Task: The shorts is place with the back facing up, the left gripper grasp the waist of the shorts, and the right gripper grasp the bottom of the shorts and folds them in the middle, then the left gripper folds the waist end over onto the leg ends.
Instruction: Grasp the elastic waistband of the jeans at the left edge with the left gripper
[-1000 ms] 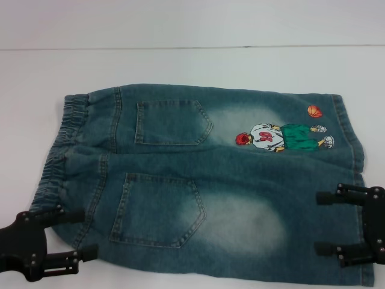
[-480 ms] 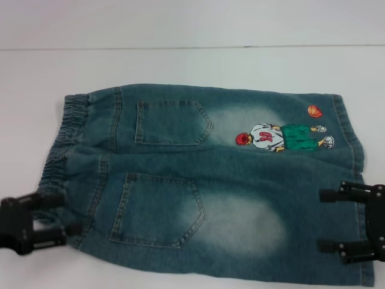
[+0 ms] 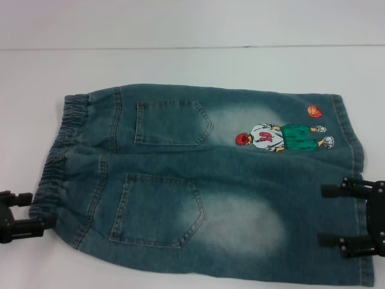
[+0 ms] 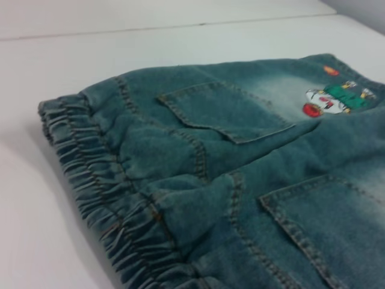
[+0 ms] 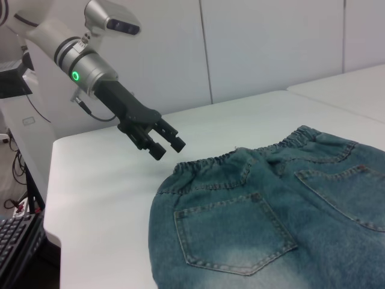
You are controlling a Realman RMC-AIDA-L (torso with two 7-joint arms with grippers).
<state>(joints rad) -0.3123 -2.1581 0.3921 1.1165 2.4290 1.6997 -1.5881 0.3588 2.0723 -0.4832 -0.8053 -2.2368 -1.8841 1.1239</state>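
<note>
Left gripper (image 3: 27, 214) has backed off sideways since a second ago, so now it sits just off the near waist corner instead of over the denim, fingers spread apart and holding nothing. Right gripper (image 3: 337, 215) has barely shifted, parked over the near leg hem with its two fingers wide open, nothing pinched either. The shorts (image 3: 204, 180) lie flat, back side up, elastic waistband (image 4: 108, 198) toward the robot's left, two back pockets showing, and a cartoon patch (image 3: 283, 137) on the far leg. Underneath is a plain white table (image 3: 192, 66), with a white panel wall (image 5: 271, 48) behind it.
</note>
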